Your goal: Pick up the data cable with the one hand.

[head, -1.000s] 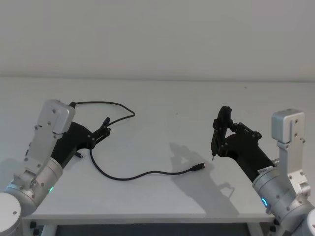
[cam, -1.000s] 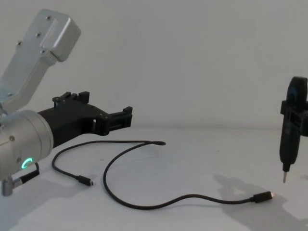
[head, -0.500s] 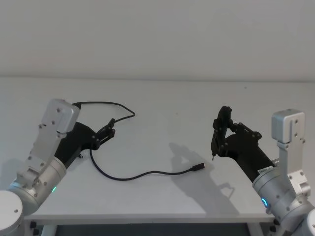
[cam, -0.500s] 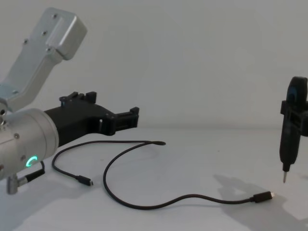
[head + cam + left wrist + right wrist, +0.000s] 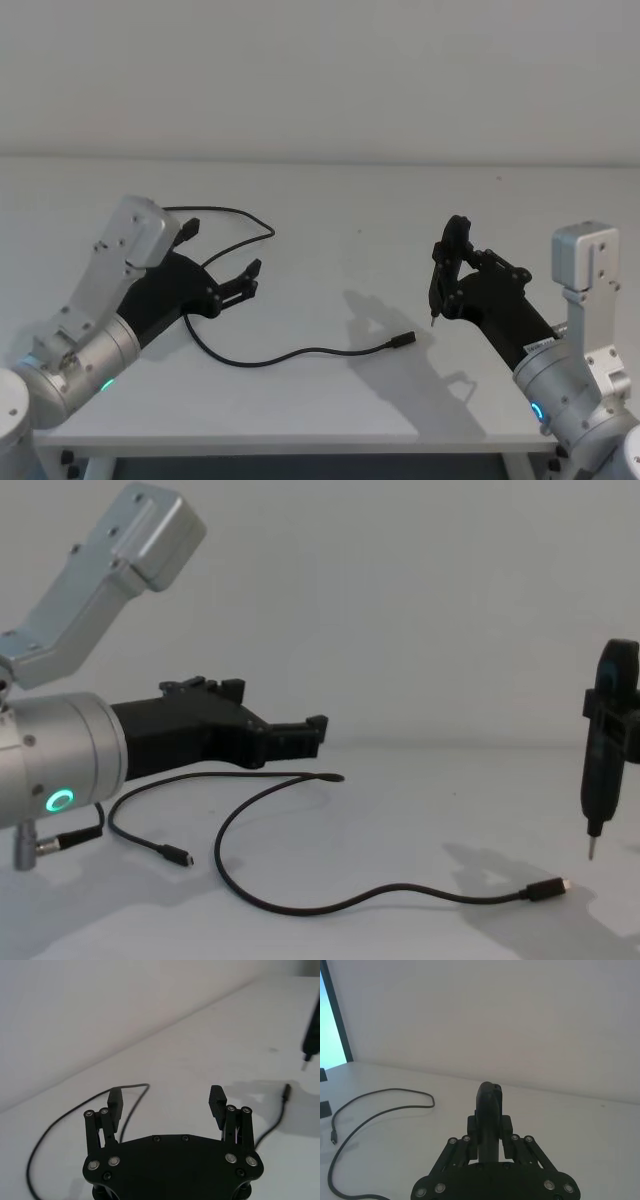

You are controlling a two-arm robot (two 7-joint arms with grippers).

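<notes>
A: A plain pale wall (image 5: pixel 320 70) is seen behind a white counter (image 5: pixel 340 200). What is found on it in the head view?
B: The data cable (image 5: pixel 300 352) is laid flat in a long loop across the counter's left and middle. One plug is near the silver left wrist, the other is pointed toward the right arm. The left gripper (image 5: pixel 244 280) is held above the cord's left stretch, jaws spread, with nothing between them.
A: And the right arm?
B: The right gripper (image 5: pixel 449 262) is parked well apart on the right. It is clenched on a dark pin-tipped tool (image 5: pixel 434 298) that is aimed downward near the cable's far plug.
A: What is added by the left wrist view?
B: The two fingers (image 5: pixel 115 1103) are shown wide apart, with bare counter between them. The cord's bend (image 5: pixel 132 1086) is seen beyond them, untouched.
A: And by the right wrist view?
B: The tool (image 5: pixel 489 1097) is seen gripped from both sides, and the cable (image 5: pixel 385 1091) is seen farther off on the counter.
A: The chest view?
B: From the side the left gripper (image 5: pixel 312 736) is seen raised clear of the counter, with the cable (image 5: pixel 300 911) lying beneath and ahead of it.
A: So how much is judged done?
B: Only the approach. No contact has been made and nothing is lifted; a descent onto the cord, a closing of the jaws and a raise are judged to be left
</notes>
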